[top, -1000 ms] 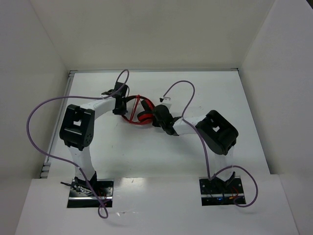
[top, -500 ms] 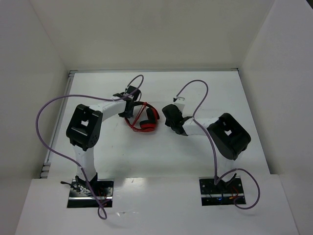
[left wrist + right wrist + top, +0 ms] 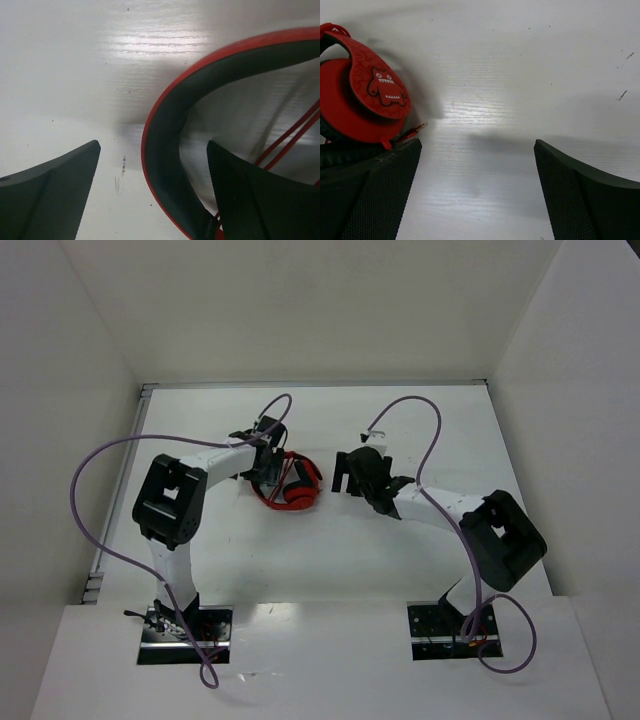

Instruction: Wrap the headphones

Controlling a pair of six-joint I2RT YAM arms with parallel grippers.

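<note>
The headphones [image 3: 291, 484] lie on the white table, red ear cups with a black-and-red headband. My left gripper [image 3: 268, 466] is at their left side and stands open. In the left wrist view the headband [image 3: 167, 125] arcs between the spread fingers [image 3: 60, 185] of the left gripper [image 3: 152, 147], which do not clamp it, and the thin red cable [image 3: 292, 134] runs beside it. My right gripper [image 3: 345, 472] hangs open to the right of the headphones, apart from them. In the right wrist view the right gripper [image 3: 477, 145] has only table between its fingers, with a red ear cup [image 3: 375, 92] bearing a monster drawing and the cable plug [image 3: 419, 128] at the left.
Purple robot cables [image 3: 85, 510] loop over both arms. White walls [image 3: 100, 340] close in the table on the left, back and right. The table's left edge has a metal strip [image 3: 140, 430].
Both grippers have opened. The left one let go of the headband and stays beside it. The right arm has drawn back to the right, away from the headphones, which shifted slightly.
</note>
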